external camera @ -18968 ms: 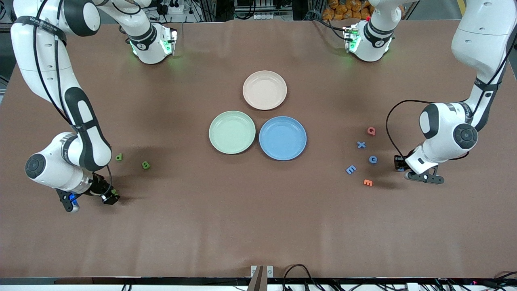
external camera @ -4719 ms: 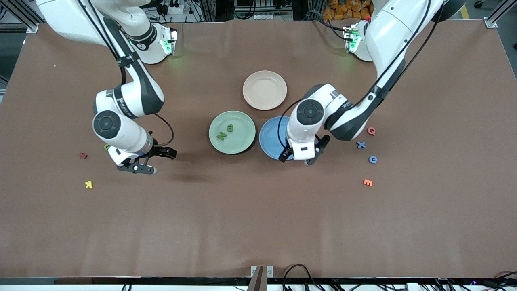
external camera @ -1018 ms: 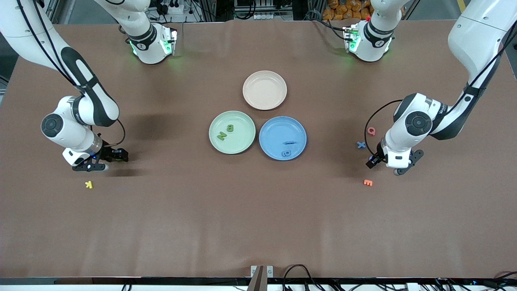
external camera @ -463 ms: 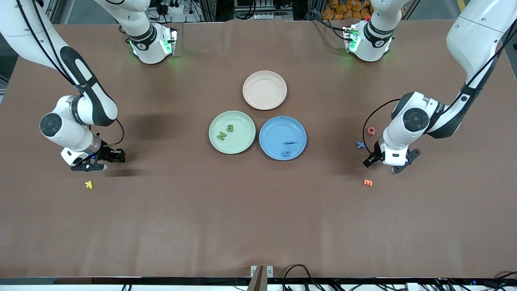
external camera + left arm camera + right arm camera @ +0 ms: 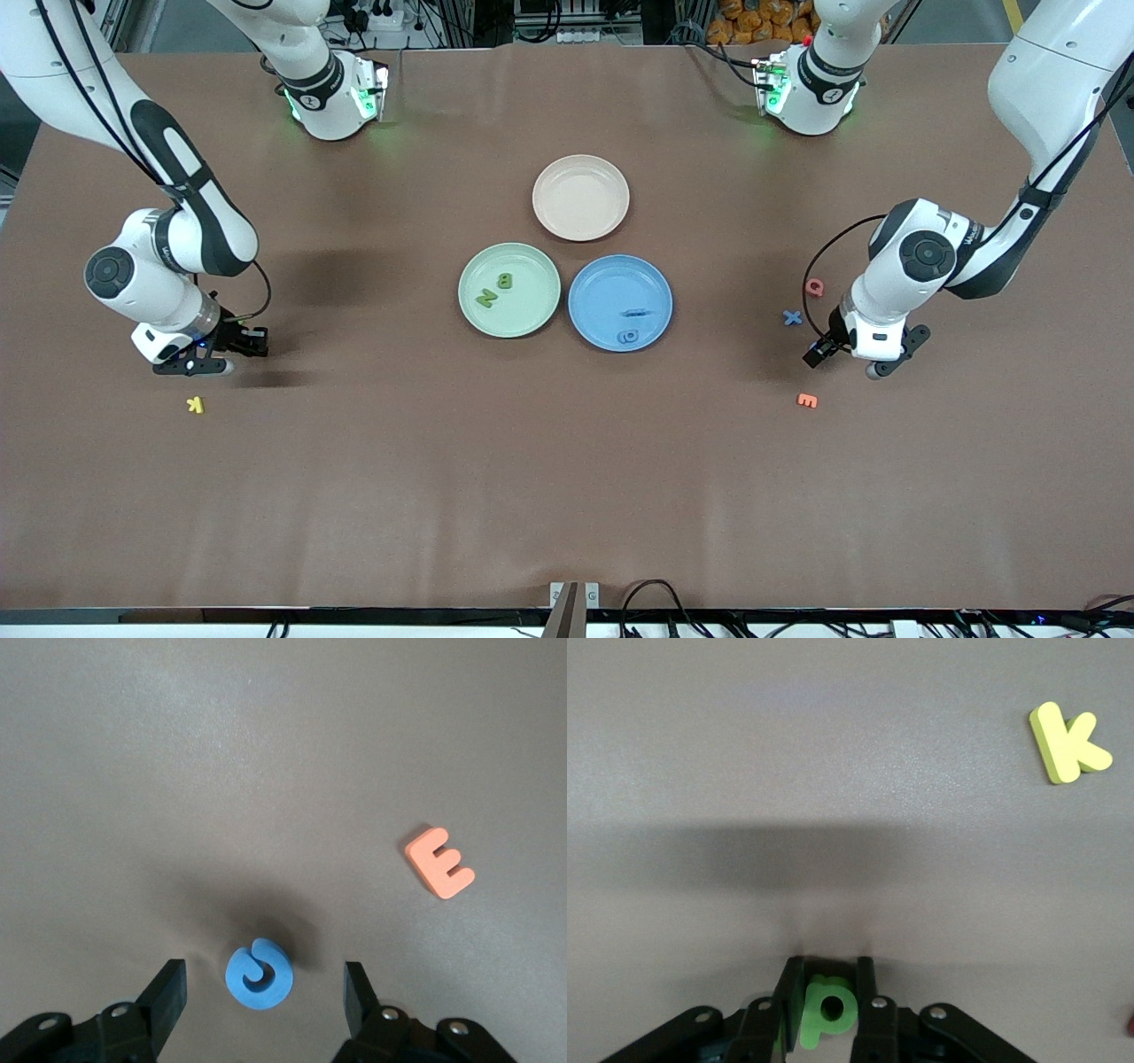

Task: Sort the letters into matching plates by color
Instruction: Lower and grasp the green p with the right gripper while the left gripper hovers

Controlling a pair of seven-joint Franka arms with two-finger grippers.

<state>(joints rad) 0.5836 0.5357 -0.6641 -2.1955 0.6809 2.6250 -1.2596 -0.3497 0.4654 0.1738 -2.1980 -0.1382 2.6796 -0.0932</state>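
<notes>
Front view: both arms down low at the two ends of the bench. Green plate [image 5: 509, 290] carries two green letters [image 5: 495, 290], blue plate [image 5: 620, 303] carries two blue ones [image 5: 631, 325], beige plate [image 5: 580, 197] empty. Right tool [image 5: 215, 353] sits near the right arm's end, yellow K [image 5: 195, 405] nearer the camera than it. Left tool [image 5: 843, 353] works the other end, w/ blue X [image 5: 792, 317], red Q [image 5: 814, 286] and orange E [image 5: 806, 400] around it.

Left wrist view: left tool [image 5: 264, 999] spread wide, fingers straddling the blue round letter [image 5: 258, 974], not touching it yet. Orange E [image 5: 439, 862] lies well apart, so no risk of catching it. My call: drop straight, centre the letter btw the fingers, then pinch across its thick sides.

Right wrist view: right tool [image 5: 826, 990] pressed together on a green p [image 5: 826, 1008], pinching it at the bench surface. Yellow K [image 5: 1068, 742] stays clear. Grip looks centred on the stem side; I'd lift straight up w/o twisting so the foam doesn't slip, then carry to the green plate and release low over bare plate, beside the two already there.
</notes>
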